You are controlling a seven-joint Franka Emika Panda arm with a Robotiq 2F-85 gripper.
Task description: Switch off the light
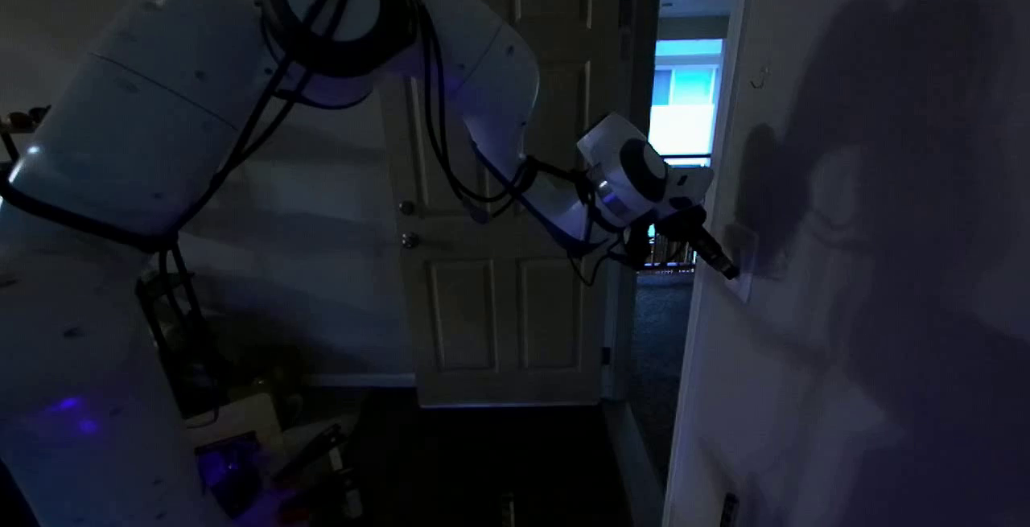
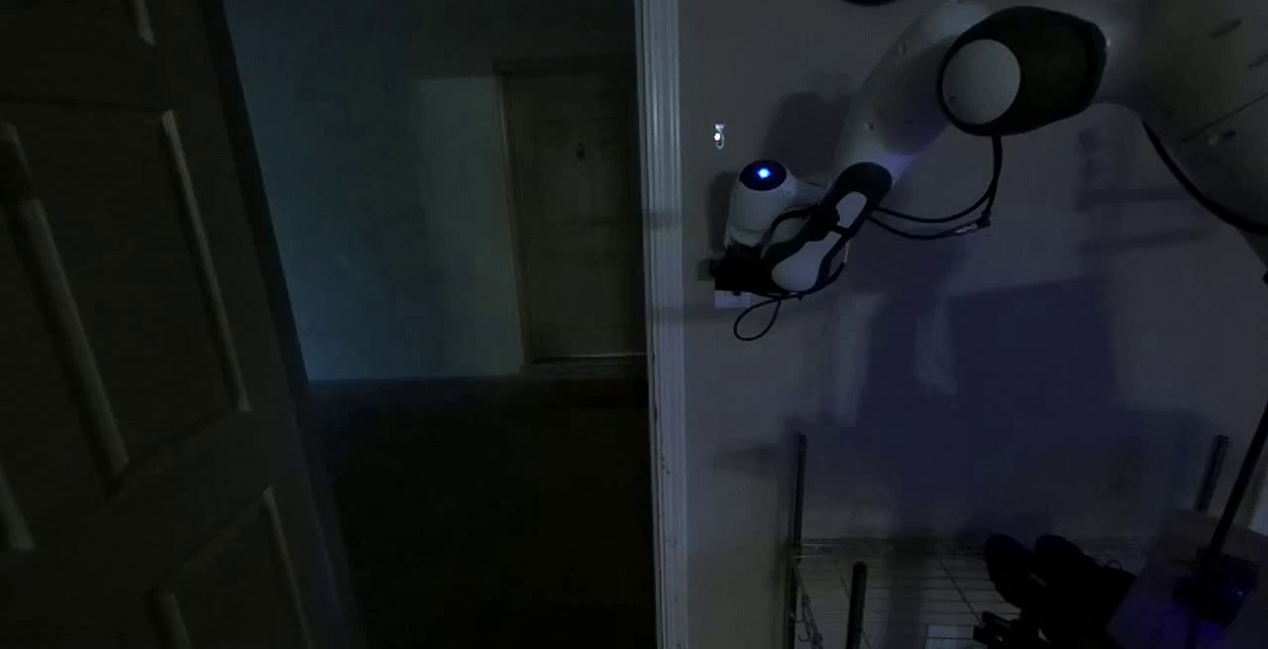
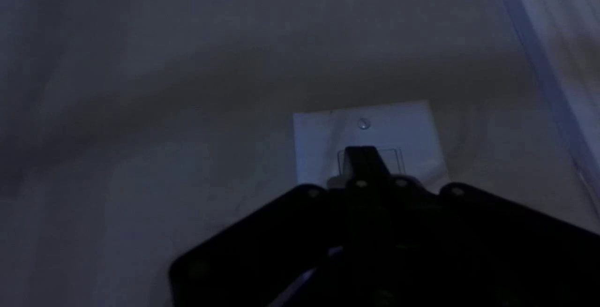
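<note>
Aims fingers (image 3: 355, 159), pinched together, at switch (image 3: 390, 156) on wall (image 3: 211, 124) near doorframe (image 2: 662, 292); cannot tell if touching. Looks dark already: could brighten everything by pressing wrong end. Could skid down off it from slanted approach.

Here's the plate (image 3: 415, 131), flat on the wall (image 3: 140, 204), near the door trim (image 3: 546, 21) — pale, square-cornered, faintly blue in the gloom. In an exterior view the plate (image 1: 747, 268) stands upright, partly covered. Wrist view now: a screw (image 3: 363, 123) near its top edge, and below that the switch (image 3: 389, 158) — a rectangle in a thin outline, upper part showing, the rest hidden. Pressed which way? Can't tell. Dark all around it.
</note>
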